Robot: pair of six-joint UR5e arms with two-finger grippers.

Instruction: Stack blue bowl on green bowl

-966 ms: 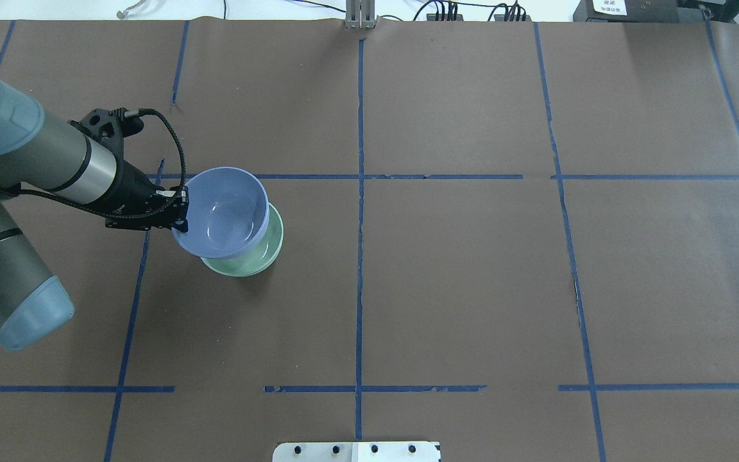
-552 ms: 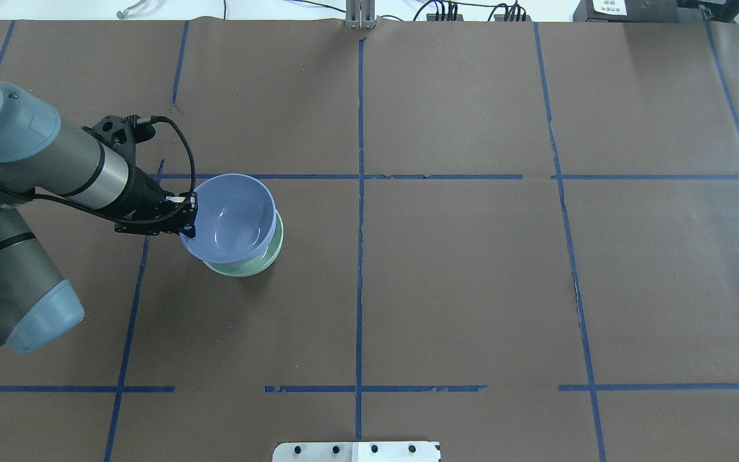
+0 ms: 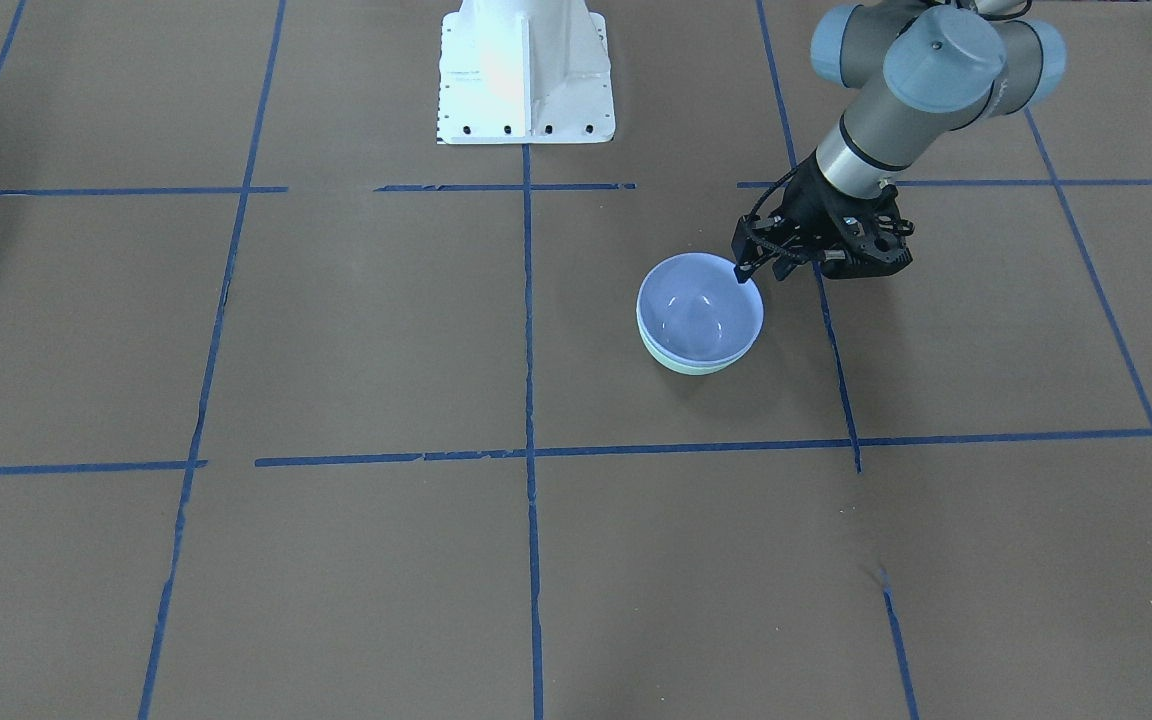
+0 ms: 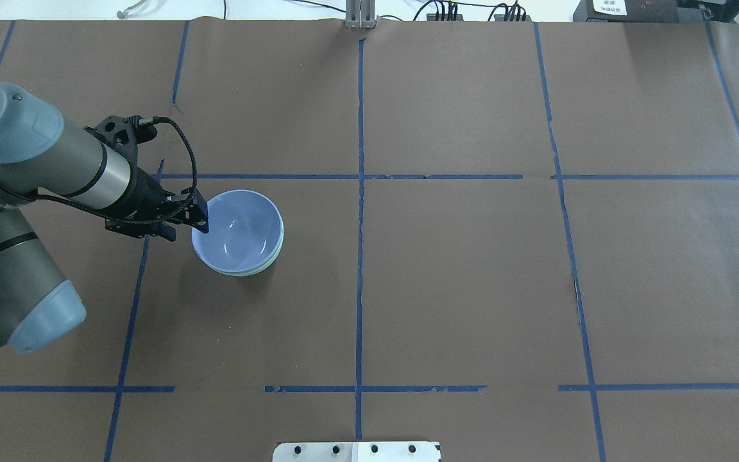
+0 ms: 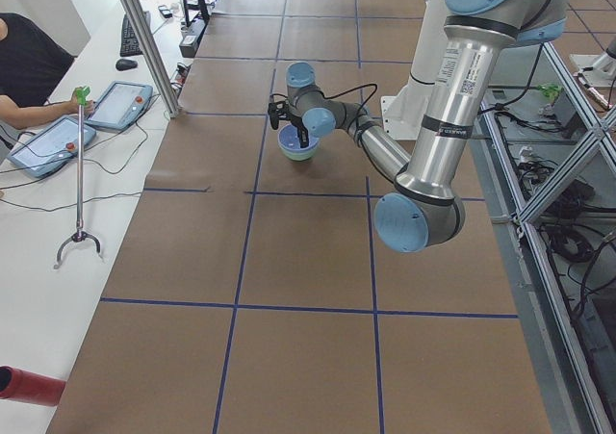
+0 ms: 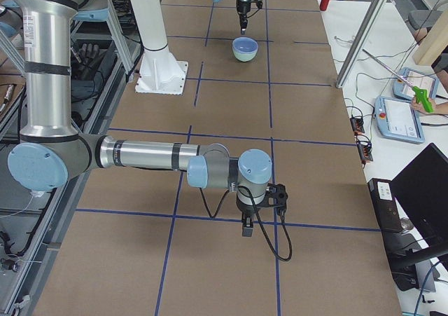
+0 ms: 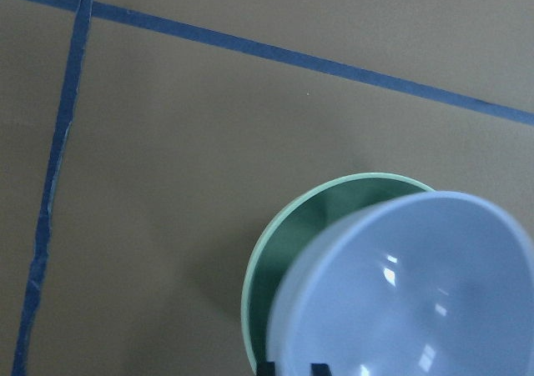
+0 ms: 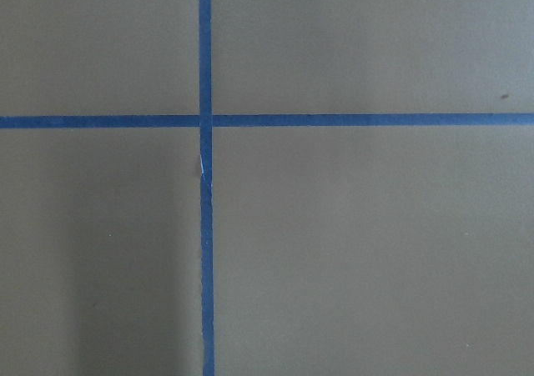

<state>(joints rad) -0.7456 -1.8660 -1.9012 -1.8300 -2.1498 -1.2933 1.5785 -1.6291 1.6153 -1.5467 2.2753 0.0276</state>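
The pale blue bowl (image 4: 238,234) sits nested in the mint-green bowl (image 4: 269,263), left of the table's middle. Only a thin green rim (image 3: 681,366) shows beneath it in the front view. In the left wrist view the blue bowl (image 7: 417,293) lies off-centre, leaving the green bowl's dark inner wall (image 7: 279,251) bare on one side. My left gripper (image 4: 201,221) is at the blue bowl's left rim, its fingertips (image 7: 269,368) opening to let go of that rim. My right gripper (image 6: 246,230) hangs low over bare table far from the bowls; I cannot tell whether it is open or shut.
Brown paper with blue tape lines (image 4: 359,192) covers the table. The robot's white base (image 3: 524,70) stands at the near edge. Operators' tablets (image 5: 48,145) and a stand lie on a side bench beyond the far edge.
The blue bowl has come down from above the green bowl and now rests inside it. My left gripper moved slightly right and down with it.
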